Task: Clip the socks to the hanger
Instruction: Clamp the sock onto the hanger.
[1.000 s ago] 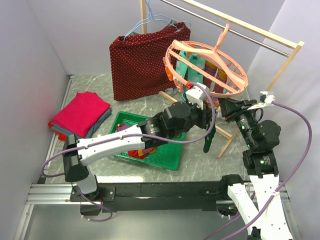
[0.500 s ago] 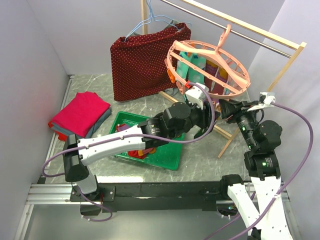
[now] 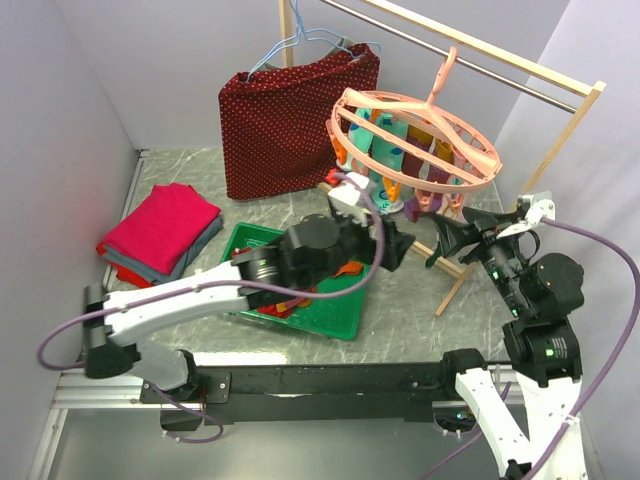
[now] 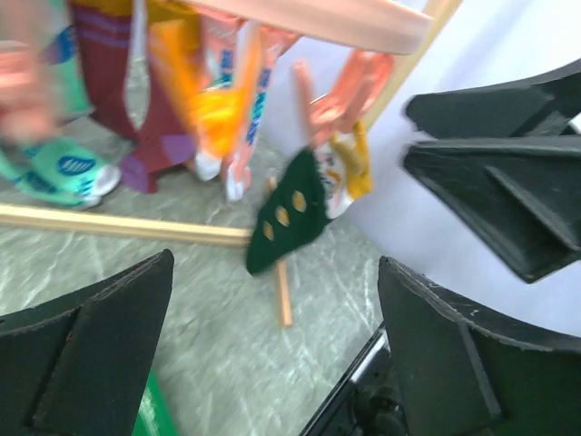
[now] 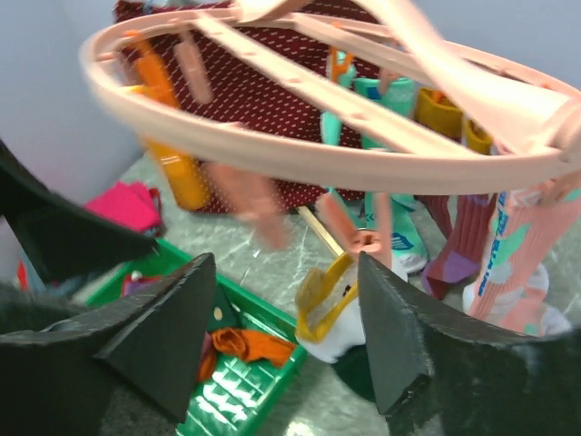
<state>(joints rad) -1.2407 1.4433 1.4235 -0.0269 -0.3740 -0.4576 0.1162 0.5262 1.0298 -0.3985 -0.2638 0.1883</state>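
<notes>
The salmon-pink hanger (image 3: 415, 140) hangs by its hook from the wooden rack's metal bar, with several socks clipped to its pegs. A dark green sock with yellow dots (image 4: 290, 213) hangs from one peg at the ring's near side. It shows in the right wrist view by its yellow cuff (image 5: 331, 309). My left gripper (image 3: 395, 245) stands wide open just short of that sock (image 4: 277, 263), holding nothing. My right gripper (image 3: 450, 235) is open too, facing the sock from the other side (image 5: 283, 263). More socks lie in the green tray (image 3: 335, 320), among them an orange one (image 5: 250, 345).
A wooden rack (image 3: 560, 130) stands at the back right, its base sticks on the table under the hanger. A dark-red dotted cloth (image 3: 285, 125) hangs on a blue wire hanger. A folded pink-red stack (image 3: 160, 230) lies at left.
Both grippers opened. The left one let go of the dark green sock, which now hangs from its peg, and drew back to the left. The right one backed away slightly.
</notes>
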